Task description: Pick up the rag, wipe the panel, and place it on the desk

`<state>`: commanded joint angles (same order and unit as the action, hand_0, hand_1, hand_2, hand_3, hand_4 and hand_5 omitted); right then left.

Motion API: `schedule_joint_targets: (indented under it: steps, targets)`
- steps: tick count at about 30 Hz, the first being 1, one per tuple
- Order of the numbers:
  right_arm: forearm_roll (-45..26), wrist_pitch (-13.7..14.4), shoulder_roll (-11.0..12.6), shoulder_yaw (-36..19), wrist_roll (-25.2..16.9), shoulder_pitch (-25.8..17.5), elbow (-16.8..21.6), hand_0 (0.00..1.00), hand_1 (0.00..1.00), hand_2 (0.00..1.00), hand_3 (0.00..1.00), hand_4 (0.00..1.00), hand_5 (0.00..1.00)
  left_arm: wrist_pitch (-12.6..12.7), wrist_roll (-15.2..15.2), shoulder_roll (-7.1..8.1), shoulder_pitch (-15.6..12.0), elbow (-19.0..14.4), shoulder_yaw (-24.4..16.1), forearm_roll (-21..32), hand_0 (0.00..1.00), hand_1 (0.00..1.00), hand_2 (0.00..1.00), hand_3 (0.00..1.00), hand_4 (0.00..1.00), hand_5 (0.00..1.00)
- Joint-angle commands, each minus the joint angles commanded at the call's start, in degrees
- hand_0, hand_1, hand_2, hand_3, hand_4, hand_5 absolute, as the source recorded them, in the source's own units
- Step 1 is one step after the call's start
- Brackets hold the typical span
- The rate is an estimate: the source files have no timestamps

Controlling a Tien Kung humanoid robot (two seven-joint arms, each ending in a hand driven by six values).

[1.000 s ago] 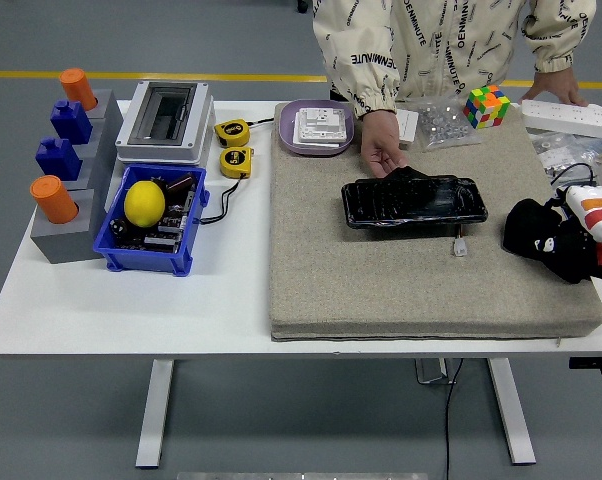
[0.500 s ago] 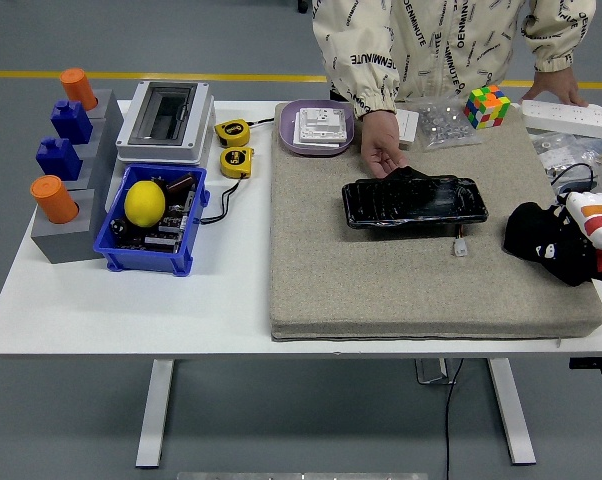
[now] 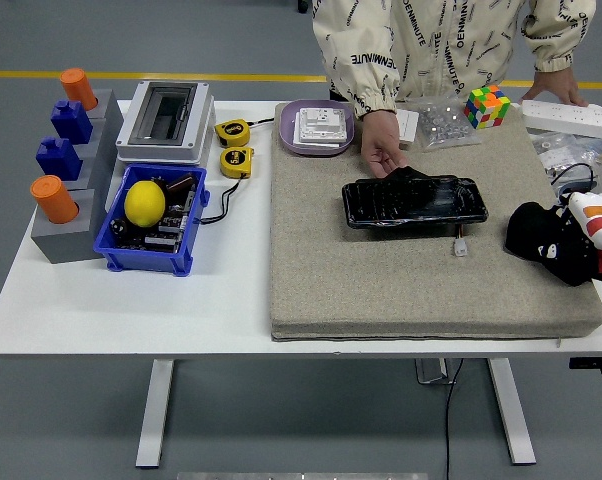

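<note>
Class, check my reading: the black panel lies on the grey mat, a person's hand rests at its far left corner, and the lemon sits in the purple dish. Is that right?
Not quite. The head view shows the lemon in the blue bin, not the purple dish, which holds a white switch plate. The black panel, grey mat and person's hand are as stated.

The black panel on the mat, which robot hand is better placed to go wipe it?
The right hand, likely. It comes in at the mat's right edge, just right of the panel, apparently bunched on a dark rag. No left arm is visible. A person's hand touches the panel's far-left corner.
</note>
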<state>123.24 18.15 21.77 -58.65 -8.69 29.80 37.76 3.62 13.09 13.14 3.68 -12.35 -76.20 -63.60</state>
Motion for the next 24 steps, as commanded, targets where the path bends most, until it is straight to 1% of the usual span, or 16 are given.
schedule_joint_targets:
  steps: [1,2,7,8,19,20,24]
  targets:
    - [-0.04,-0.02,-0.01,-0.02,0.00,0.00,0.04,0.311,0.435,0.470,0.457,0.967,0.226,0.00,0.00,0.01,0.02,-0.01,-0.02,-0.02,0.635,0.658,0.683,0.573,0.614,0.509]
    - [-0.03,-0.07,-0.03,-0.04,0.03,0.01,0.09,0.293,0.421,0.458,0.458,0.998,0.154,-0.01,0.00,0.02,0.03,-0.02,-0.04,-0.03,0.633,0.659,0.683,0.573,0.614,0.509]
    - [-0.21,-0.26,0.04,-0.20,0.08,0.02,0.26,0.293,0.421,0.458,0.458,0.998,0.154,0.00,-0.01,-0.01,0.07,-0.05,-0.17,-0.09,0.633,0.659,0.683,0.573,0.614,0.509]
    - [-0.23,-0.27,0.05,-0.21,0.09,0.02,0.27,0.279,0.403,0.444,0.444,0.998,0.133,0.00,-0.01,-0.02,0.06,-0.04,-0.18,-0.09,0.633,0.659,0.683,0.573,0.613,0.509]
    - [-0.41,-0.07,0.16,-0.39,0.42,0.04,0.89,0.265,0.386,0.431,0.431,0.998,0.128,-0.01,-0.02,-0.06,0.08,-0.05,-0.31,-0.08,0.633,0.659,0.683,0.573,0.613,0.509]
    - [-0.35,-0.10,0.17,-0.40,0.48,0.04,0.95,0.265,0.344,0.401,0.393,0.998,0.112,-0.01,-0.02,-0.06,0.09,-0.06,-0.32,-0.08,0.635,0.658,0.684,0.573,0.614,0.509]
    - [-0.01,-0.25,0.21,-0.43,0.69,0.06,1.13,0.265,0.344,0.401,0.393,0.998,0.112,-0.02,-0.02,-0.08,0.10,-0.03,-0.32,-0.04,0.635,0.658,0.684,0.573,0.614,0.509]
